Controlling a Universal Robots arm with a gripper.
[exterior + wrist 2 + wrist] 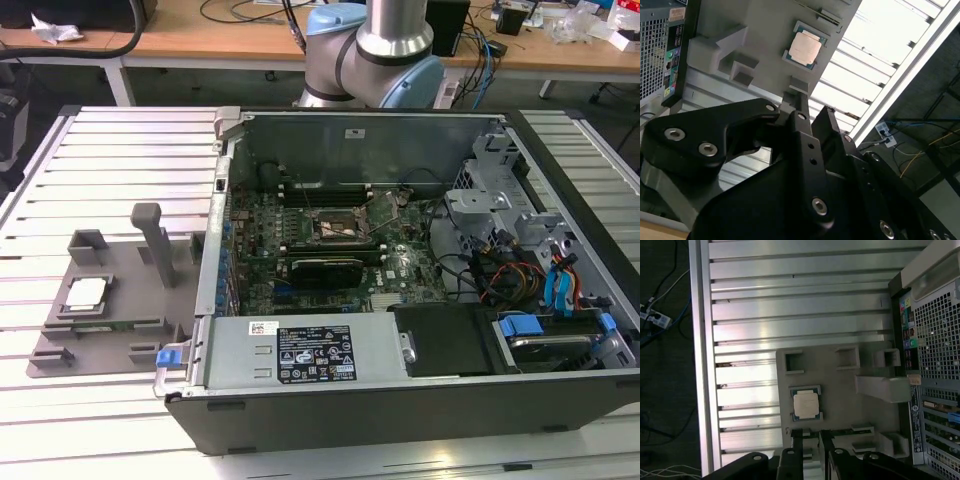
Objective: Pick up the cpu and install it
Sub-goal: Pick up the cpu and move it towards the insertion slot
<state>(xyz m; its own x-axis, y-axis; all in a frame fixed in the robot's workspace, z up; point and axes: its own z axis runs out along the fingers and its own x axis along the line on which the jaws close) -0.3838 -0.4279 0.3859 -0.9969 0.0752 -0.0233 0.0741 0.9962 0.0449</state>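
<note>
The tool [812, 450] is hanging over the grey plastic tray [840, 385] with its two dark fingers [796, 452] standing a little apart and gripping nothing; pale tray surface is showing through the gap between them. In both wrist views the fingers are pointing down near the tray's edge, well above the cpu [806, 404] and not touching it. That gap is probably being widened so the fingers can pass either side of the thin chip.

The cpu [805, 48] is lying flat in a shallow square pocket of the tray, shiny metal top facing up. The pocket seems to be holding it squared up and in one known spot, so a grasp can be lined up on its edges.

In the exterior view the tray [110, 340] is sitting on the slatted metal bench [120, 150], to the exterior view's left of the open computer case [400, 370] and just beside it, which is keeping the carry short. The case is lying on its side with its cover off, leaving the black-framed socket [338, 232] facing upward. Nothing seems to be seated in the socket, so the install is looking not yet begun.
</note>
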